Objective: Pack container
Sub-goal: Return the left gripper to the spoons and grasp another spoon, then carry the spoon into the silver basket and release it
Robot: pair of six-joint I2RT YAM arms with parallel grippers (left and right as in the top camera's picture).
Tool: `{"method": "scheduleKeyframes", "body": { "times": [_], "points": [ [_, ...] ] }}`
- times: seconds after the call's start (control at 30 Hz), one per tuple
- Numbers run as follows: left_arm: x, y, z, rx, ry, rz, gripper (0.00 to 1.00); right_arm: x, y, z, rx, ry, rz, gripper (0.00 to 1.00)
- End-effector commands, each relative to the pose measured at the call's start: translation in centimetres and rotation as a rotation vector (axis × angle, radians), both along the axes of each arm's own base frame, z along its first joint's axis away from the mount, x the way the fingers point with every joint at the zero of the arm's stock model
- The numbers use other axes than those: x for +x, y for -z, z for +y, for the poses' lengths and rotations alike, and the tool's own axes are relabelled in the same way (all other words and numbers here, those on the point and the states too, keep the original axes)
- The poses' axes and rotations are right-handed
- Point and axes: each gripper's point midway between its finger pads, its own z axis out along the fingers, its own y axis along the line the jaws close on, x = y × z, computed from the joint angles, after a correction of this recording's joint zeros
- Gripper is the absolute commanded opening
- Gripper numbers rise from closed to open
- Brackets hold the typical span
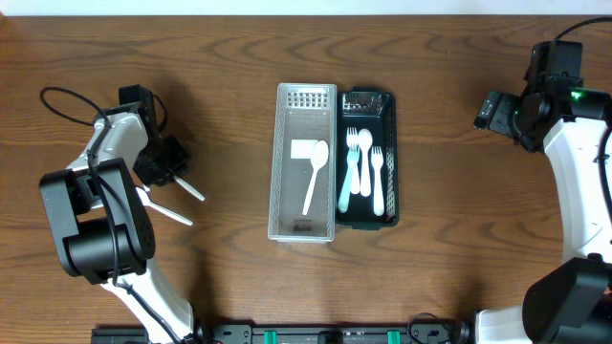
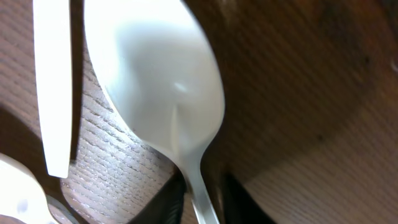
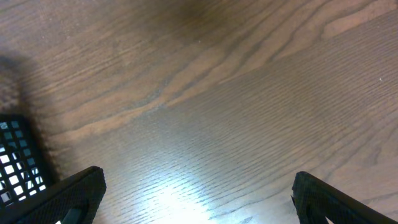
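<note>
Looking down from overhead: a clear rectangular plastic bin sits at frame centre on the brown wooden table, with a long white plastic spoon lying inside it. A black rectangular mesh tray touches the bin's right side and holds white plastic forks and a pale teal utensil. The left gripper is at the left of frame, low over the table, with the held white spoon jutting toward lower right. A loose white utensil lies just below it. The right gripper is at upper right, well apart from the tray.

Left wrist view: dark fingers at bottom centre are clenched on the neck of the held spoon, whose bowl fills the upper middle. A flat white handle lies at the left edge.

Right wrist view: fingers spread wide at the lower corners, released, with bare wood between them. A corner of the tray shows at the left edge.
</note>
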Motion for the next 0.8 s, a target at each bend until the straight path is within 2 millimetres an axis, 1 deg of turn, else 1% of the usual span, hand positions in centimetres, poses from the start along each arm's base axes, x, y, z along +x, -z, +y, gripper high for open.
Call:
{"method": "scheduleKeyframes", "body": {
  "times": [0.0,0.13,0.3,0.37,0.43,0.5,0.57,0.6,0.7,0.73,0.77],
  "points": [
    [-0.6,1.5,-0.2,-0.020,0.006,0.039,0.15,-0.1,0.3,-0.2,-0.011,-0.011,0.015,0.99],
    [-0.7,1.5,-0.2,-0.021,0.006,0.043,0.06,-0.1,0.3,-0.2,-0.011,-0.011,0.015,0.99],
    [-0.9,1.3,-0.3,-0.023,0.006,0.053,0.06,-0.1,0.3,-0.1,-0.011,-0.011,0.016,0.99],
    [-1.0,0.6,-0.4,-0.026,0.007,0.063,0.06,-0.1,0.3,-0.2,-0.011,-0.011,0.015,0.99],
    [-1.0,-0.7,-0.6,-0.026,0.013,0.067,0.06,-0.1,0.3,-0.2,-0.011,-0.010,0.015,0.99],
    [-0.6,-3.0,-1.0,-0.024,0.031,0.054,0.06,-0.1,0.3,-0.2,-0.011,-0.010,0.014,0.99],
    [0.1,-6.1,-1.8,-0.015,0.067,0.019,0.06,-0.1,0.3,-0.1,-0.011,-0.010,0.014,0.99],
    [0.4,-7.4,-2.3,-0.011,0.082,0.000,0.06,-0.1,0.3,-0.1,-0.011,-0.010,0.014,0.99],
    [1.6,-12.9,-5.2,0.007,0.178,-0.110,0.06,-0.1,0.3,-0.2,-0.011,-0.010,0.013,0.99],
    [2.1,-15.2,-7.1,0.014,0.233,-0.168,0.06,-0.1,0.3,-0.2,-0.011,-0.010,0.013,0.99],
    [2.2,-16.1,-8.0,0.016,0.260,-0.196,0.06,-0.1,0.3,-0.2,-0.010,-0.010,0.013,0.99]
  ]
}}
